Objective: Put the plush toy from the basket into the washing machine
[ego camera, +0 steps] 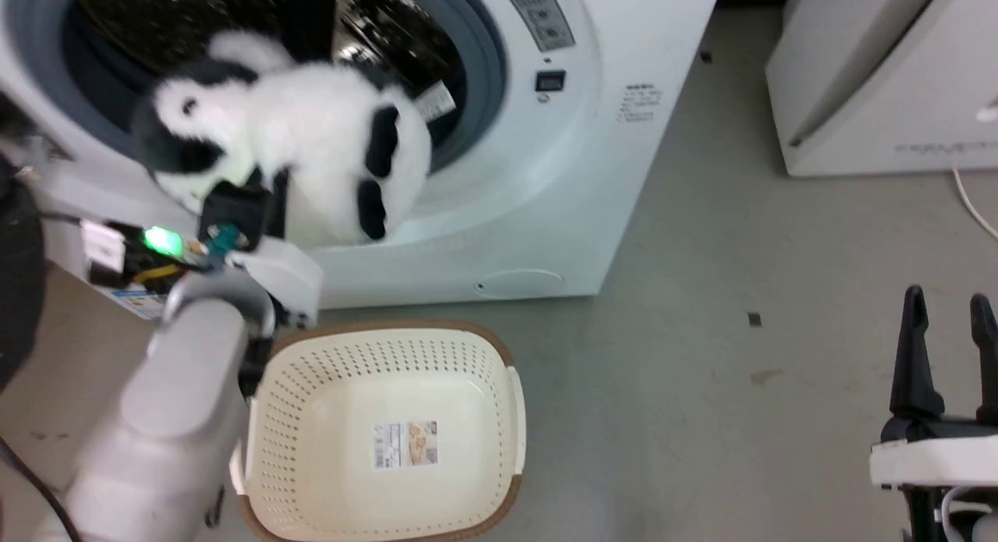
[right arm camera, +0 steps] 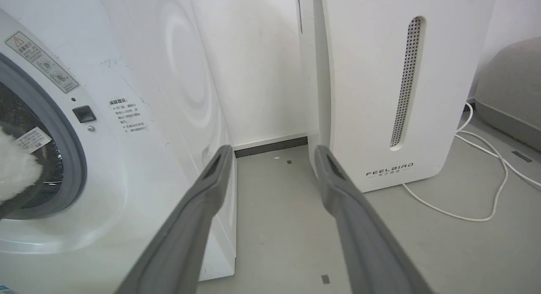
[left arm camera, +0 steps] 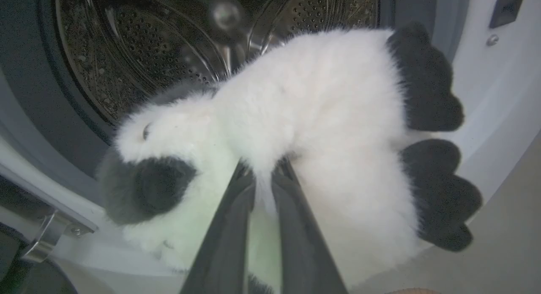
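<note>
Large white front-loading washing machine: its grey-gasketed porthole and steel drum lie directly ahead of the left end effector. Oval cream perforated plastic basket with a brown rim stands on the floor below and behind that end effector, label sticker showing on its bottom. Fluffy black-and-white panda plush toy hangs at the porthole mouth, its white fur pinched between the left fingers, which are nearly closed. Right end effector: fingers apart, gripping nothing, the machine well to its left.
</note>
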Controlling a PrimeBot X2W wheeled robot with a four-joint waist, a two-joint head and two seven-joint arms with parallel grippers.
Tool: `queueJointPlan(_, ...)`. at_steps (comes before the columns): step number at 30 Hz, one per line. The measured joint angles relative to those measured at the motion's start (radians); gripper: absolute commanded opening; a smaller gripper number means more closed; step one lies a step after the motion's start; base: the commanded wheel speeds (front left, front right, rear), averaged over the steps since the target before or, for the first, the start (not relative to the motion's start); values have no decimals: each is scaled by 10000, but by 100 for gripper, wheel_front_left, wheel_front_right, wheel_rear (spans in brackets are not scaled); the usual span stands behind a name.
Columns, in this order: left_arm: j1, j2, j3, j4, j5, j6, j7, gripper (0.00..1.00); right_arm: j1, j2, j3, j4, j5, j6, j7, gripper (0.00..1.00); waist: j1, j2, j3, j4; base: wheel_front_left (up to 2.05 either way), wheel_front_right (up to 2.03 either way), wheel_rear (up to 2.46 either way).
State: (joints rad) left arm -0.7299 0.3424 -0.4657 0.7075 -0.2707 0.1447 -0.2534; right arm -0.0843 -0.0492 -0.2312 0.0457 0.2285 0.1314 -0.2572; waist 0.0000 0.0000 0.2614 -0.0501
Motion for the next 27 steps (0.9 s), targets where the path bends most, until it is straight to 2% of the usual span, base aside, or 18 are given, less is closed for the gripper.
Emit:
queueJointPlan(10, -1979, 270, 529, 788, 245, -169, 0, 0, -734, 0, 176, -82, 211, 0, 0, 100, 0, 0, 1230, -733, 0, 0, 0)
queueJointPlan(22, -3858, 1229, 1266, 1463, 314, -228, 0, 0, -1293, 0, 196, -221, 462, 0, 0, 100, 1, 0, 2822, -1595, 0, 0, 0)
queueJointPlan(27, -4623, 1455, 1519, 1490, 307, -251, 0, 0, -1483, 0, 274, -251, 546, 0, 0, 100, 1, 0, 3402, -1791, 0, 0, 0)
